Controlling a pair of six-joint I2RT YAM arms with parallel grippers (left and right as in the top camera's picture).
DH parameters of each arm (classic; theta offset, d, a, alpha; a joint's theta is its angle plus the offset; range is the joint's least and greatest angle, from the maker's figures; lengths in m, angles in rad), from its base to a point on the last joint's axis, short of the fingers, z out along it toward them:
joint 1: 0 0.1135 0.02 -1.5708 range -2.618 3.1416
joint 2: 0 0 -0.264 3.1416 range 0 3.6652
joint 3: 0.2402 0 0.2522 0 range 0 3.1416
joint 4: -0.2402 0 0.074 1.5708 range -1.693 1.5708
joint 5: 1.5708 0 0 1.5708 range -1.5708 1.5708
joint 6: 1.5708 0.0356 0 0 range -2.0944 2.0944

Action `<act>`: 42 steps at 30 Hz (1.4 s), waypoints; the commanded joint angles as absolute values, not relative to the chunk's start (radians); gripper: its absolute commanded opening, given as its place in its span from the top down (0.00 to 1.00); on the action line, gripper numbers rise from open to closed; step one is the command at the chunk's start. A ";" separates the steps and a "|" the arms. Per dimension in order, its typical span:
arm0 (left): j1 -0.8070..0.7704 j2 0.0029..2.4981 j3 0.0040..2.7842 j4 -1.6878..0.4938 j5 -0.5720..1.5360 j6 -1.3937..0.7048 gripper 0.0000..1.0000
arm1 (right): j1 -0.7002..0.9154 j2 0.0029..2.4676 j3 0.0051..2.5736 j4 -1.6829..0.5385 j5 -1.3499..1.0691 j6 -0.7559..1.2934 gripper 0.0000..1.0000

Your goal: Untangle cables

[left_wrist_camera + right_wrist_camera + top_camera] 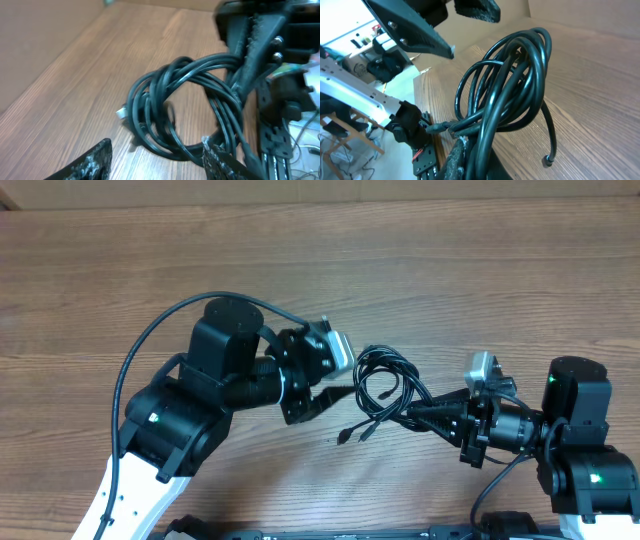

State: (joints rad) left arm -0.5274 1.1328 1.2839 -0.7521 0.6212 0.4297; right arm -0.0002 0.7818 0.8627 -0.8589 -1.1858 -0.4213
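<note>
Looking down, we see the cables (385, 385), a bunch of thin black cords in loose overlapping loops, held up above the tabletop between the two arms. The right end effector (410, 416) is closed on the edge of the bunch nearest to it, so the loops fan out from its fingers towards the left arm. The left end effector (335, 385) is open, its fingers spread just beside the far edge of the coil without touching it. From the left wrist camera we see the coil straight ahead of that arm's parted fingertips, which sit low on either side of it. We judge the free left arm to be the one placed to take a loop. Two loose tails trail off towards the front edge of the tabletop and end in small plugs (343, 439).

The cords are smooth, glossy, round in section and limp, and several strands cross over one another. The tabletop (300, 250) is pale brown wood grain with a matt finish. The fingers are dark and angular, with scuffed, whitish tips
</note>
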 commanded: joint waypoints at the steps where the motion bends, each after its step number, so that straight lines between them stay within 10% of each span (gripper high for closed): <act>1: -0.523 1.124 1.299 -0.797 0.699 0.562 0.41 | 0.001 0.776 0.878 -0.863 -1.283 -0.520 0.96; 4: -0.523 1.124 1.299 -0.820 0.696 0.537 0.40 | 0.001 0.776 0.878 -0.862 -1.320 -0.559 0.96; 12: -0.523 1.124 1.299 -0.877 0.670 0.146 0.01 | 0.001 0.776 0.878 -0.831 -1.365 -0.559 0.96; 24: -0.524 1.126 1.298 -0.665 1.133 0.120 0.00 | 0.001 0.776 0.878 -0.765 -1.495 -0.551 0.96; 30: -0.524 1.126 1.298 -0.637 1.150 0.116 0.43 | 0.001 0.776 0.878 -0.749 -1.496 -0.551 0.96; 42: -0.524 1.126 1.298 -0.598 1.093 0.110 0.85 | 0.001 0.776 0.878 -0.757 -1.497 -0.550 0.90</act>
